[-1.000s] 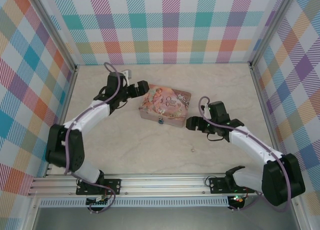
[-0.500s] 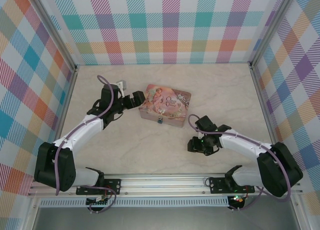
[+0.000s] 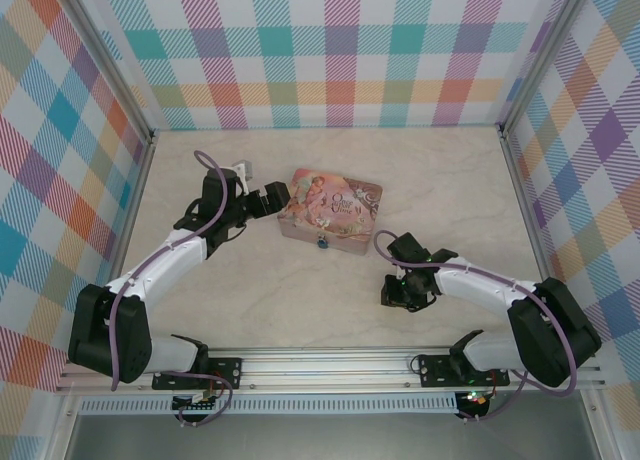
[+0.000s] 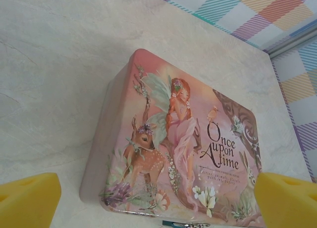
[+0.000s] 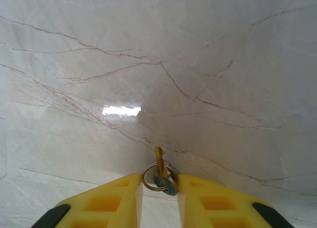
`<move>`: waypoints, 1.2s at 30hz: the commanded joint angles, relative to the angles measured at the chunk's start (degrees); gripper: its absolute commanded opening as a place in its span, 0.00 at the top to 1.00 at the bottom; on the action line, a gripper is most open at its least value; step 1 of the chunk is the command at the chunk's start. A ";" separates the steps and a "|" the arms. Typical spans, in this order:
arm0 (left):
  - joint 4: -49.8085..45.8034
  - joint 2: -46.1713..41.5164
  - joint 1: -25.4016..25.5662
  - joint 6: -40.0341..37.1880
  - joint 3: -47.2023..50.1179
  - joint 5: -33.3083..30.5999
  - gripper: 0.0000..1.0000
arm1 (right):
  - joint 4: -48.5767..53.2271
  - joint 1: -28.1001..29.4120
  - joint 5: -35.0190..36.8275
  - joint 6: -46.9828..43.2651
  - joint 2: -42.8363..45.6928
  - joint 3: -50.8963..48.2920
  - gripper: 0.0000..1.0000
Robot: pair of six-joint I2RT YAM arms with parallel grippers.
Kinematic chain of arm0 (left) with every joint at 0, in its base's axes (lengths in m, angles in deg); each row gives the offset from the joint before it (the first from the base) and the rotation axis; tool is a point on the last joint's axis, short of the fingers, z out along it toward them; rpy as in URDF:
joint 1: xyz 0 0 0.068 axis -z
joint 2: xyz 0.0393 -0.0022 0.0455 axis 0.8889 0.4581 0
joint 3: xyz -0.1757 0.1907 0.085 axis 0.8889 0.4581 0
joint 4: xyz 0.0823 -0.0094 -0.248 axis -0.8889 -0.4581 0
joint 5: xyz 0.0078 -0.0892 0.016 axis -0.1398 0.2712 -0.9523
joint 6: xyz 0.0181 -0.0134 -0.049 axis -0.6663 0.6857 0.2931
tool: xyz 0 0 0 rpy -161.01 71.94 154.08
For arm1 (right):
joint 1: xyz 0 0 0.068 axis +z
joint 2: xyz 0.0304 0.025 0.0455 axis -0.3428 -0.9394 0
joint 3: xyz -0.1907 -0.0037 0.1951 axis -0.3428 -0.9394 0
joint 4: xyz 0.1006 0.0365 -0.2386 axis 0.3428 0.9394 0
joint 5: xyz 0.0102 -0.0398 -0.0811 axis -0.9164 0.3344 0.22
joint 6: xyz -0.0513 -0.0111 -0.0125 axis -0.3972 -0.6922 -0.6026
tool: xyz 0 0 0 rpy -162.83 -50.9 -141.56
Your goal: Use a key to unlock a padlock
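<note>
Your left hand (image 3: 272,200) is spread wide and holds nothing. It sits just off the left end of the pink "Once Upon a Time" tin (image 3: 332,208), and its wrist camera looks down the lid between its two yellow fingers (image 4: 28,199).

The blue padlock (image 3: 322,243) hangs on the tin's near side, ahead of that hand and to its right, but your right hand is the nearer one to it.

Across a stretch of bare desk (image 3: 250,300), your right hand (image 3: 393,298) points down at the surface, and the padlock lies ahead of it and to its left.

The key (image 5: 159,164) on its small ring lies right between this hand's fingers (image 5: 116,200). They are drawn in to a narrow gap and seem to pinch the ring on both sides, though you can't tell how firmly.

The blade runs straight out from the hand, in line with the fingers. I judge that you need to lift the key and turn the blade toward the padlock.
</note>
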State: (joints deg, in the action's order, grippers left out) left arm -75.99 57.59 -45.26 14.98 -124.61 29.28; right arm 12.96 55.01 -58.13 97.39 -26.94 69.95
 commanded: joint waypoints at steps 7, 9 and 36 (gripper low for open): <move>-0.37 -1.14 -0.16 0.16 0.15 -0.73 0.00 | -3.07 1.52 -0.76 0.03 -2.45 0.88 0.81; -0.67 -1.28 -0.07 -0.15 0.21 -0.90 0.00 | -3.26 1.61 -0.51 -0.18 -1.51 0.91 0.80; -1.26 -1.61 -0.16 -0.87 -0.01 -1.00 0.00 | -1.26 1.56 3.51 0.73 0.65 0.65 0.80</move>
State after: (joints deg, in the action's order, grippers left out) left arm -76.84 57.59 -45.26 14.92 -124.61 28.86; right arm 12.61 56.19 -53.98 97.43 -25.45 70.91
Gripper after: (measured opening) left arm 0.999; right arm 0.201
